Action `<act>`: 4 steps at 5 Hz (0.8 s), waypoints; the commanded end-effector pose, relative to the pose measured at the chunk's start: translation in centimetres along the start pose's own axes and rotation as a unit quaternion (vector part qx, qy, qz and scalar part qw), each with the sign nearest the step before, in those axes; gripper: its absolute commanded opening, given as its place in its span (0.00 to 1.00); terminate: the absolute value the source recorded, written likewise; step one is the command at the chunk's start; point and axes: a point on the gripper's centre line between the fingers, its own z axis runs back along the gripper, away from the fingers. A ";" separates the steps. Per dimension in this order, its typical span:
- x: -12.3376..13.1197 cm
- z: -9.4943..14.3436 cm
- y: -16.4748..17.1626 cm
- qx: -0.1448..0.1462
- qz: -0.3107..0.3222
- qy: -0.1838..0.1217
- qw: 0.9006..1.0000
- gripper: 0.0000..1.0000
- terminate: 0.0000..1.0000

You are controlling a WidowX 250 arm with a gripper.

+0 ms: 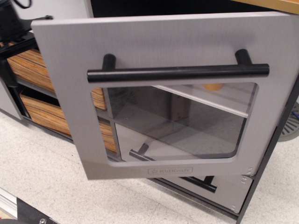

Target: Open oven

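The grey oven door (140,46) hangs partly open, hinged on the right, with its left edge swung out towards the camera. Its long black bar handle (177,72) runs across above the rounded clear window (177,121), and the KidKraft logo (170,171) sits below it. Through the window I see the white shelf (205,99) and a blurred orange thing (213,87) on it. My gripper (13,23) is a dark shape at the top left, behind the door's left edge and mostly hidden. It holds nothing that I can see.
Two wood-grain drawers (32,65) are stacked to the left of the oven. A smaller grey drawer (229,189) with a short black handle (203,183) sits under the door. The speckled floor (56,177) spreads in front, and a wooden counter edge (280,4) runs along the top right.
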 end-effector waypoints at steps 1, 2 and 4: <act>-6.8 0.3 0.0 -0.016 -0.126 0.071 0.989 1.00 0.00; -9.7 0.7 -1.6 -0.036 -0.149 0.092 0.984 1.00 0.00; -16.0 1.5 -4.0 -0.048 -0.220 0.134 0.965 1.00 0.00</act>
